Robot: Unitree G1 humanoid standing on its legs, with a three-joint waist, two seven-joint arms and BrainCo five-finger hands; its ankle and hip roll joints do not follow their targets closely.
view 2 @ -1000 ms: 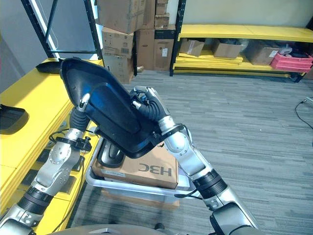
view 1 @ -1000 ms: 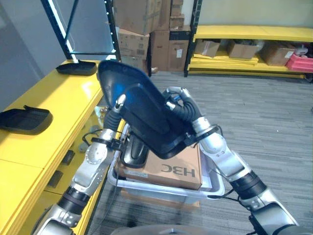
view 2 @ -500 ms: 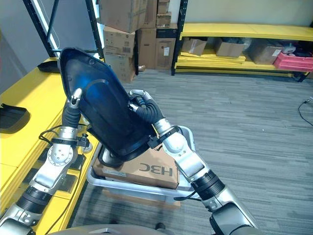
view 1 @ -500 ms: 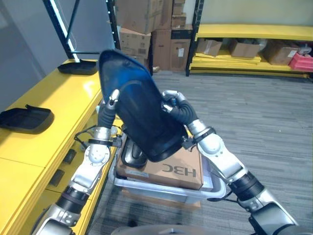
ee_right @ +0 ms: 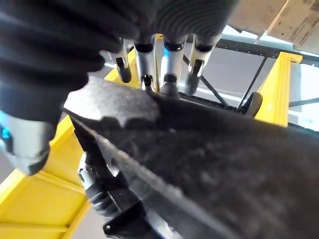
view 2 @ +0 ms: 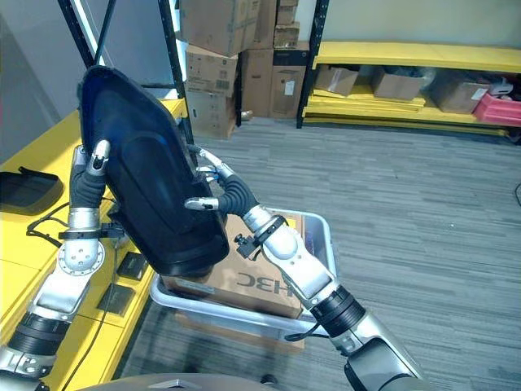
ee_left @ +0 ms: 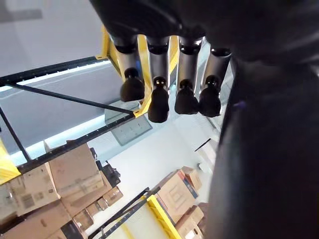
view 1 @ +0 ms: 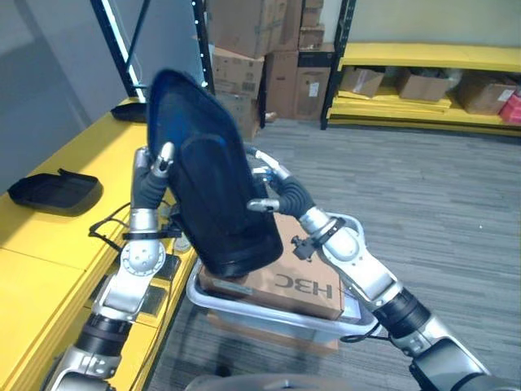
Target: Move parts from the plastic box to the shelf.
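Both hands carry one large black part [view 1: 213, 199], a long shell-shaped moulding held nearly upright in the air, its lower end just above the plastic box [view 1: 346, 314] and its upper end at the height of the yellow shelf [view 1: 57, 236] on the robot's left. The left hand [view 1: 156, 163] grips the part's left edge with its fingers closed; in the left wrist view those fingers [ee_left: 158, 102] bend side by side behind the part's edge. The right hand [view 2: 207, 189] is on the part's right edge, with the thumb on the face and the fingers behind the part; in the right wrist view its fingers [ee_right: 169, 79] and thumb are on opposite sides of the textured rim, clasping it. So the part is held by its edges, between the thumb and fingers of each hand. Beneath it, the pale plastic box sits on the grey carpet beside the shelf and holds a brown cardboard carton [view 1: 297, 281], which the lower end of the part overlaps in the head views. On the shelf top lies a smaller black tray-shaped part [view 1: 55, 189], well apart from the raised one, and another dark part [view 1: 129, 112] rests farther back by the black upright of the rack [view 1: 122, 49]. Stacked cardboard boxes [view 2: 220, 57] stand against the far wall.
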